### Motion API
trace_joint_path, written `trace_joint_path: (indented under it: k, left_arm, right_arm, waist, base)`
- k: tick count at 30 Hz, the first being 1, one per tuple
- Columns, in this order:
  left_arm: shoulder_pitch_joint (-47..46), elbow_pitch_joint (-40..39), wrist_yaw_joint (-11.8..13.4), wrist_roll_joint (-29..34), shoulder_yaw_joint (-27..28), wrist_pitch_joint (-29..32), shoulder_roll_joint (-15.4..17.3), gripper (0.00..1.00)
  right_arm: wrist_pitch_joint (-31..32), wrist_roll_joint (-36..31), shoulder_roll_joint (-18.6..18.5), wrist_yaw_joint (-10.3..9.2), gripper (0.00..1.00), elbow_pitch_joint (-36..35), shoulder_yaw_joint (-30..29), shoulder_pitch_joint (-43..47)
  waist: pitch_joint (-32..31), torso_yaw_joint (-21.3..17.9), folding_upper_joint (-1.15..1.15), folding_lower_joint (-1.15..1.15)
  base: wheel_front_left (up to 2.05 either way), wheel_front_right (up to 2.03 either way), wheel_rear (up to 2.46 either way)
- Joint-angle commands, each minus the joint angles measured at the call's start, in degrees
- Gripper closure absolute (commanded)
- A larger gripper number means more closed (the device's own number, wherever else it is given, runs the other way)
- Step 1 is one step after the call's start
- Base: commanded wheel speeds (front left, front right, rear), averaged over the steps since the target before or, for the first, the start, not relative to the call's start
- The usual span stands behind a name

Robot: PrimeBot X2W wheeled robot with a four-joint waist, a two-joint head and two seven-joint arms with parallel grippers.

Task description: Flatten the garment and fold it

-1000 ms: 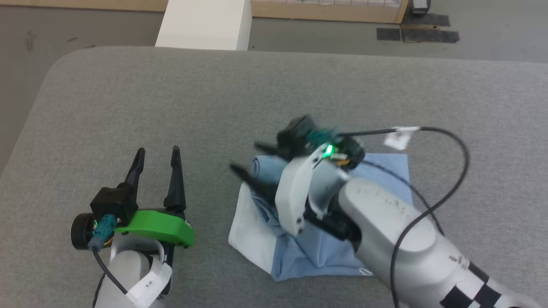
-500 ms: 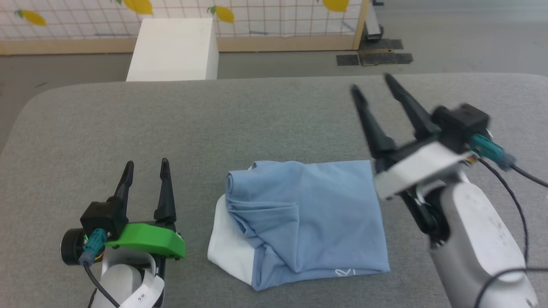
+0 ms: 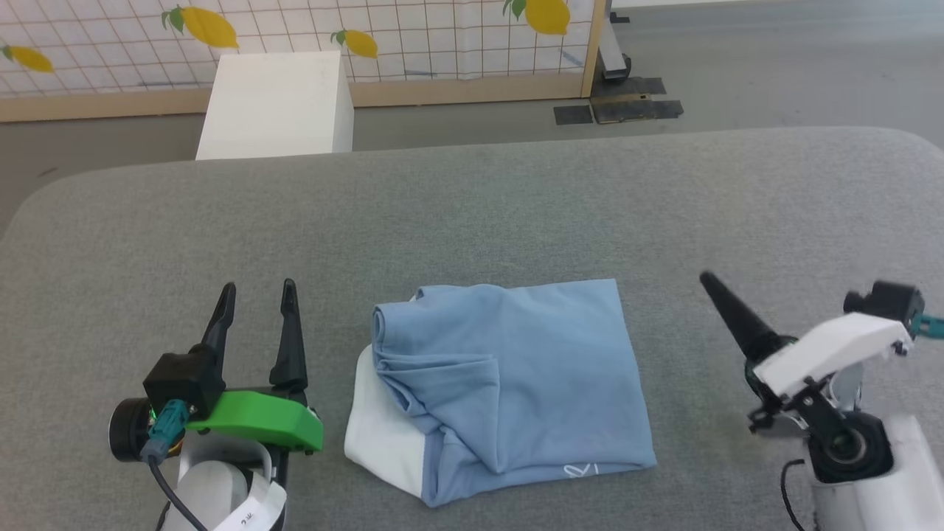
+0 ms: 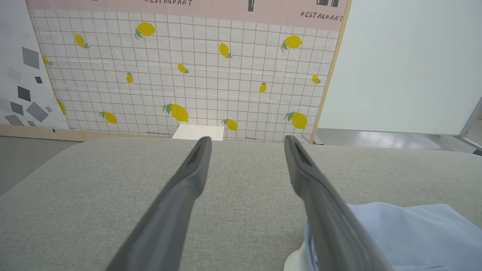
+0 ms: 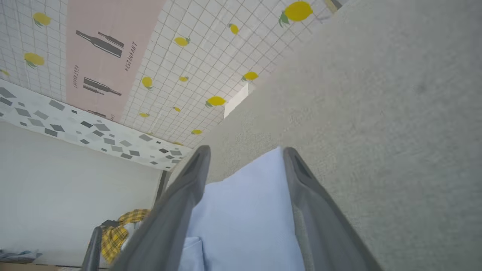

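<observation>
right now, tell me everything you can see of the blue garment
The garment is a light blue soft knit, folded into a rough rectangle on the grey padded surface. Its left part is creased, with a rolled edge; a white panel shows at the near left corner, a small white logo near the front edge. The left gripper and right gripper stand clear of it.

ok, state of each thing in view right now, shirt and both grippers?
garment: folded into a rough rectangle, creased on its left side, white panel peeking out there, lying free on the gray padded table.
left gripper: open, empty, beside the garment's left edge.
right gripper: open, empty, to the right of the garment, not touching it.
</observation>
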Motion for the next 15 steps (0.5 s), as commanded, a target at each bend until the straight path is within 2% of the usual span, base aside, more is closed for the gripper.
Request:
trace_joint_path:
  k: [1, 3, 7, 12, 15]
  left_arm:
    - [0.28, -0.14, -0.16, 0.35, -0.15, -0.21, -0.13, 0.00]
    - [0.19, -0.18, -0.13, 0.44, -0.26, -0.21, -0.13, 0.00]
    - [0.01, 0.09, -0.15, 0.50, -0.18, -0.21, -0.13, 0.00]
    - [-0.55, 0.29, -0.16, 0.28, -0.54, -0.21, -0.13, 0.00]
    - [-0.89, 0.34, -0.10, 0.07, -0.81, -0.21, -0.13, 0.00]
  right_arm:
    - [4.21, 3.13, 0.25, -0.06, 0.00, 2.42, -1.75, -0.31]
    - [9.53, 5.95, 0.31, -0.06, 0.00, 5.62, -3.81, -1.39]
    - [18.85, 7.51, 0.37, -0.06, 0.00, 12.95, -6.50, -3.97]
    - [24.36, 7.58, 0.38, -0.06, 0.00, 20.60, -7.27, -7.83]
    - [26.63, 6.34, 0.39, -0.06, 0.00, 24.34, -5.37, -9.80]
  waist:
    - [0.45, 0.45, 0.00, 0.00]
    - [0.81, 0.83, 0.00, 0.00]
    - [1.31, 1.51, 0.00, 0.00]
    - [2.08, 2.42, 0.00, 0.00]
    - [2.54, 3.03, 0.00, 0.00]
  base:
    - [0.00, 0.00, 0.00]
    - [0.00, 0.00, 0.00]
    - [0.00, 0.00, 0.00]
    - [0.00, 0.00, 0.00]
    - [0.00, 0.00, 0.00]
